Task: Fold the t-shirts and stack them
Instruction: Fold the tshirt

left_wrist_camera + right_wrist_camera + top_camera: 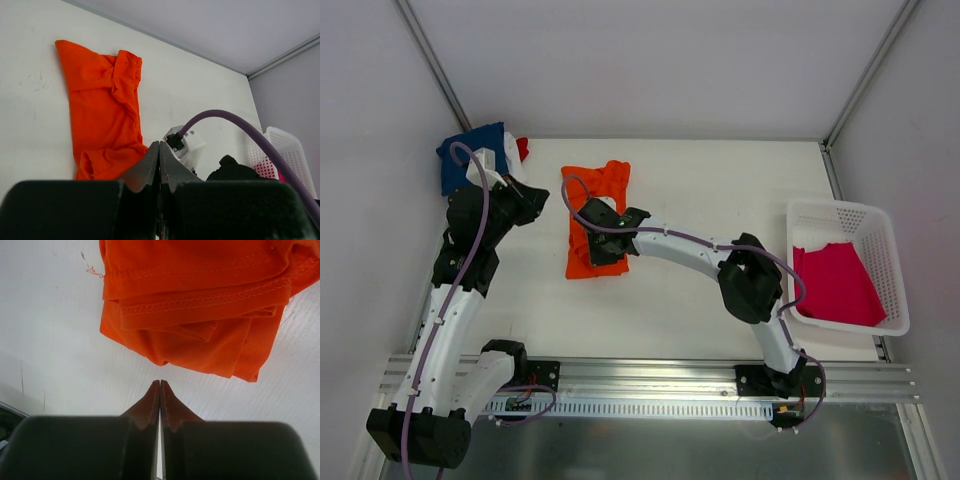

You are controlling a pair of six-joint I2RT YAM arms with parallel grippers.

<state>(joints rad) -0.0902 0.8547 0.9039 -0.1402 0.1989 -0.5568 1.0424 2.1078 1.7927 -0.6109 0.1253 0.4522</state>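
A bright orange t-shirt (596,195) lies loosely folded on the white table (720,190), left of centre. It also shows in the left wrist view as the orange shirt (100,110), and its hemmed edge (200,300) shows in the right wrist view. My right gripper (595,248) hangs over the shirt's near end, shut and empty. Its fingertips (160,385) stop just short of the cloth. My left gripper (538,197) is shut and empty just left of the shirt. A navy blue t-shirt (460,160) lies at the far left corner with white (490,160) and red (523,148) cloth beside it.
A white lattice basket (875,225) stands at the table's right edge with a magenta-pink t-shirt (835,285) inside. The right arm's elbow (750,282) sits between the basket and the orange shirt. Grey walls close in the table at the back and sides.
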